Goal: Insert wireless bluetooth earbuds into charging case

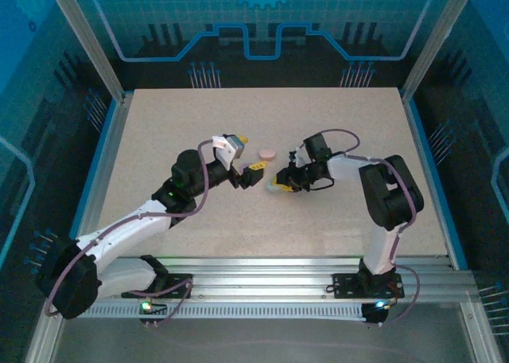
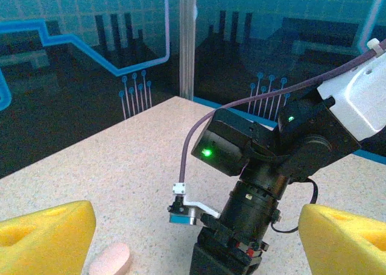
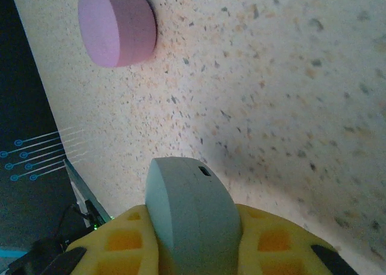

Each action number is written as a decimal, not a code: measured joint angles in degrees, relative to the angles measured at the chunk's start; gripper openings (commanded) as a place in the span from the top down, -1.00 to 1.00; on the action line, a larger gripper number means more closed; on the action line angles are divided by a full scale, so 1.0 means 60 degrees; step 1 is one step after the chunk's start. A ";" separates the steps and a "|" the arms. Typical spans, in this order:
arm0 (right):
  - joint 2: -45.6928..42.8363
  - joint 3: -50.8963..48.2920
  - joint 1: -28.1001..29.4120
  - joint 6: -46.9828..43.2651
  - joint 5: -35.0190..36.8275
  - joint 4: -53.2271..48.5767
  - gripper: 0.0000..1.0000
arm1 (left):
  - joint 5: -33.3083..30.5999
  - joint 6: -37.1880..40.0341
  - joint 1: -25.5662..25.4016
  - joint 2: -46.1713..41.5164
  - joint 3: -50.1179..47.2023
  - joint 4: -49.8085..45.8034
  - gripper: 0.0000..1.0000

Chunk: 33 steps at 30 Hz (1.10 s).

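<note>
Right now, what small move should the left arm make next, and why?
Probably ease the open left gripper toward the pale green case to help open it: the right gripper is shut on that case, which looks closed, and the left holds nothing. The pink case lies apart.

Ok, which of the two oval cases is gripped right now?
The pale grey-green case, clamped between the right gripper's yellow pads. The pink case lies free on the table beyond it.
</note>
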 measured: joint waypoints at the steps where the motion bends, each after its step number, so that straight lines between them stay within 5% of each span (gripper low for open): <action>1: 0.0098 0.0047 0.0018 -0.0011 0.0015 0.0058 0.44 | -0.0084 -0.0004 0.0004 -0.0033 0.0004 -0.0113 -0.81; 14: -0.0525 -0.0073 -0.0073 -0.0747 0.1708 -0.1031 -0.41 | -0.0809 -0.0273 0.0215 -0.0270 0.0015 -0.0623 -0.97; 18: -0.1464 -0.0219 -0.0280 -0.0933 0.2495 -0.1705 -0.48 | -0.1031 -0.0492 0.0437 -0.0284 0.0015 -0.0790 -0.98; 22: -0.3198 -0.0229 -0.0470 -0.1297 0.4302 -0.2320 -0.54 | -0.1854 -0.0874 0.0929 -0.0284 0.0055 -0.1388 -0.98; 28: -0.6102 -0.1290 -0.0645 -0.2743 0.8808 -0.1286 -0.84 | -0.3566 -0.1865 0.2856 -0.0036 0.0120 -0.2816 -0.98; 33: -0.5690 -0.3064 -0.1763 -0.4218 0.9901 0.0510 -0.84 | -0.4441 -0.1996 0.4011 0.0168 0.0022 -0.3650 -0.98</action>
